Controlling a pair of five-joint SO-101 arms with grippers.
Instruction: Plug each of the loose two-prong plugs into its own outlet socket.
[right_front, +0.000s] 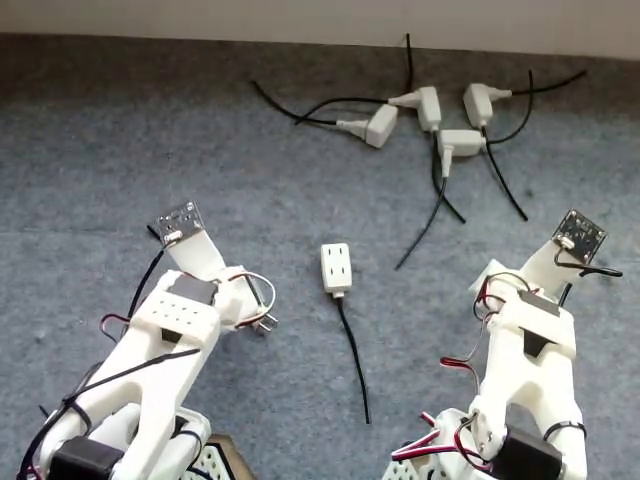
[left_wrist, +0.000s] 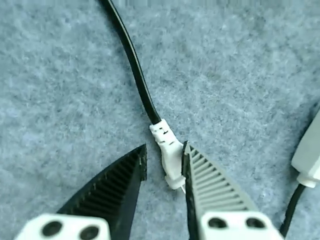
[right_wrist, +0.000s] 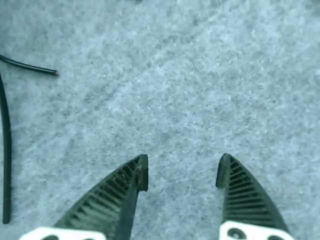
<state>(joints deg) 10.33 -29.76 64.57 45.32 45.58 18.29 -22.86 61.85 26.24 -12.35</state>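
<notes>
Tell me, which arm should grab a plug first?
Left, probably. The left gripper is open with a white cable end between its fingers. The right gripper is open above carpet, with nothing between its fingers.

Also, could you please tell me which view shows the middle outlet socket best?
The high view: the outlet socket lies whole, slotted face up, cord trailing toward the arms. The left wrist view catches a cut-off white body at its edge, possibly the same. The right wrist view gives black cord that may be its lead.
</notes>
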